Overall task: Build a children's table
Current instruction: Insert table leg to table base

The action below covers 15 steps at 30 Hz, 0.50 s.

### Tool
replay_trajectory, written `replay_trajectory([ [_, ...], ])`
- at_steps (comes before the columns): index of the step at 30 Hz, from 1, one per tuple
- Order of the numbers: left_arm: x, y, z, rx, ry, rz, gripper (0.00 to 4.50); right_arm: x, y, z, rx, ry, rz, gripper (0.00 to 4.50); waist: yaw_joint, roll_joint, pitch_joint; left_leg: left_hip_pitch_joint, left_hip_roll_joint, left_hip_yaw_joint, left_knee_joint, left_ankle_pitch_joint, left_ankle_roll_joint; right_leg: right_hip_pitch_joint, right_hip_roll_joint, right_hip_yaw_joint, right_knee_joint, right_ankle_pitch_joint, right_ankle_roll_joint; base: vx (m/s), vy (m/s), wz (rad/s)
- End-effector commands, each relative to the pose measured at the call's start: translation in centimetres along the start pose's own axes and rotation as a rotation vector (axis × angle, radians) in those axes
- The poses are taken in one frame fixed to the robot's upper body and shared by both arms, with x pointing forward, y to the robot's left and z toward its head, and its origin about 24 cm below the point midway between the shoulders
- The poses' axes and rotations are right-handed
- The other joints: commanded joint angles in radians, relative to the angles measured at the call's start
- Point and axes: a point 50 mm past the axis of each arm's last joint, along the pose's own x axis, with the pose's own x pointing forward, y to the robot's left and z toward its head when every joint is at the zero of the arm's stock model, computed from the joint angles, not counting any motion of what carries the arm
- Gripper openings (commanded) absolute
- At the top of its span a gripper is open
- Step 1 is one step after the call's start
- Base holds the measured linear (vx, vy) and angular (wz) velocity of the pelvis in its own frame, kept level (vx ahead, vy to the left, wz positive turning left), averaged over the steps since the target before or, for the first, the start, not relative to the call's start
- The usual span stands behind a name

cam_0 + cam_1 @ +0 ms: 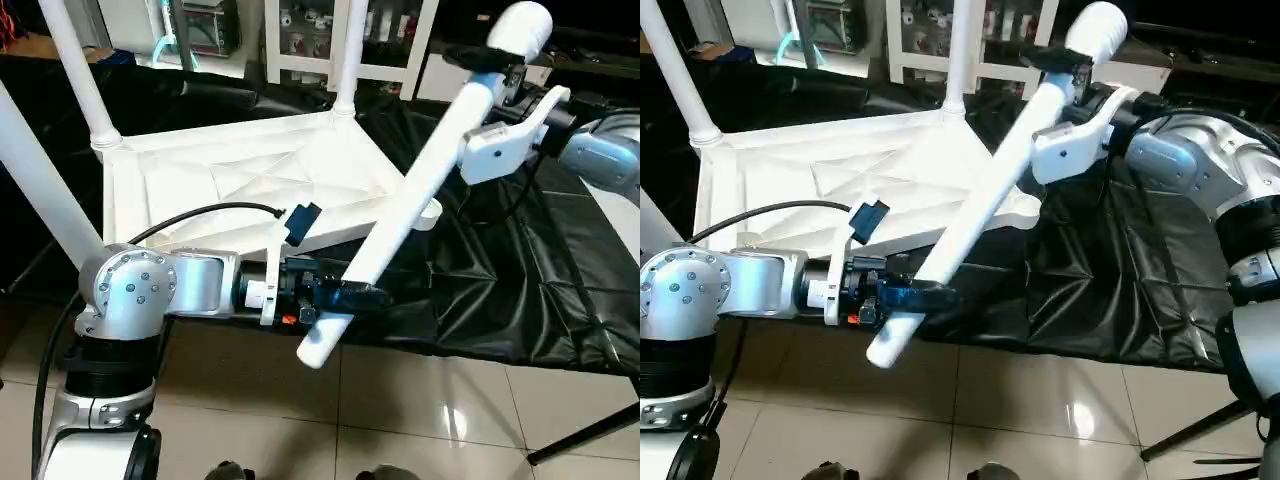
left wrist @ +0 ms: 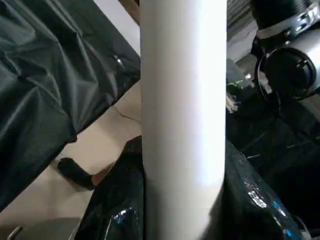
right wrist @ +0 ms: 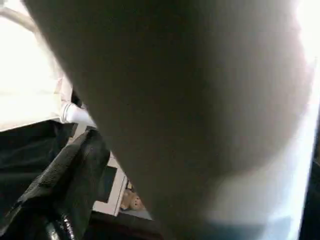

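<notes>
The loose table leg (image 1: 420,190) is up in the air, a long white tapered tube slanting across the scene. Its long axis runs diagonally: the narrow end points down toward the robot and the tiled floor (image 1: 420,420), the thick rounded end points up and away toward the white glass-door cabinet (image 1: 300,40).

Left gripper (image 1: 340,296) has it low down, black fingers pinching the tube close to its narrow end. The left wrist view looks straight along the leg (image 2: 182,120), which stands squarely between that gripper's fingers.

Right gripper (image 1: 490,70) sits at the thick upper end, jaws spread wide on either side of the tube; whether the fingers actually touch it, I can't tell.

Below the leg lies the table top (image 1: 250,180), upside down on the black sheet (image 1: 500,260), X-ribbed underside facing up. Fitted legs stand upright from its corner sockets: one at the far left corner (image 1: 85,80), one at the far corner (image 1: 345,60), and one rising at the left edge (image 1: 40,180). The slanted leg crosses above the top's near right corner (image 1: 425,212).
</notes>
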Motion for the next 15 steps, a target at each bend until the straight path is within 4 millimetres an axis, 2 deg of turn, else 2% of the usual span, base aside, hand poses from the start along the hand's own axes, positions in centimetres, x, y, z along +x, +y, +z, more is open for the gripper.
replay_trajectory([
  [1, 0.2, -0.8, 0.1, 0.047, 0.022, -0.033, 1.47, -0.2, 0.1, -0.3, -0.016, 0.001, 0.031, 3.96, -0.009, -0.006, -0.079, 0.021, -0.013, 0.012, -0.059, -0.36, -0.001, 0.045, 0.004, 0.006, -0.08, -0.344, -0.163, 0.0, 0.0, 0.0],
  [4, 0.2, -0.8, 0.0, 0.04, 0.031, -0.033, 1.47, -0.4, 0.6, -0.2, -0.028, -0.022, 0.066, 3.73, -0.012, -0.001, -0.08, 0.022, -0.013, 0.011, -0.059, -0.366, -0.005, 0.044, 0.004, 0.006, -0.079, -0.337, -0.168, 0.0, 0.0, 0.0],
  [5, 0.2, -0.8, 0.0, 0.039, 0.036, -0.032, 1.47, -0.5, 0.8, -0.2, -0.035, -0.027, 0.079, 3.73, -0.015, -0.004, -0.08, 0.022, -0.013, 0.011, -0.058, -0.37, -0.004, 0.044, 0.005, 0.006, -0.079, -0.338, -0.169, 0.0, 0.0, 0.0],
  [7, 0.1, -0.6, 0.1, 0.04, 0.043, -0.024, 1.47, -0.6, 1.3, -0.1, -0.042, -0.039, 0.104, 3.43, -0.018, -0.002, -0.08, 0.02, -0.013, 0.01, -0.059, -0.374, -0.005, 0.046, 0.004, 0.005, -0.079, -0.338, -0.169, 0.0, 0.0, 0.0],
  [10, 0.0, -0.5, 0.3, 0.041, 0.038, -0.015, 1.47, -0.7, 1.9, 0.0, -0.037, -0.045, 0.125, 3.26, -0.024, -0.003, -0.081, 0.016, -0.014, 0.009, -0.059, -0.366, -0.002, 0.049, 0.004, 0.005, -0.077, -0.323, -0.173, 0.0, 0.0, 0.0],
  [15, -0.2, -0.3, 0.5, 0.058, 0.04, 0.008, 1.47, -1.0, 3.0, 0.1, -0.016, -0.055, 0.158, 2.84, -0.026, -0.002, -0.083, 0.017, -0.013, 0.01, -0.057, -0.348, 0.007, 0.05, 0.003, 0.006, -0.074, -0.292, -0.19, 0.0, 0.0, 0.0],
])
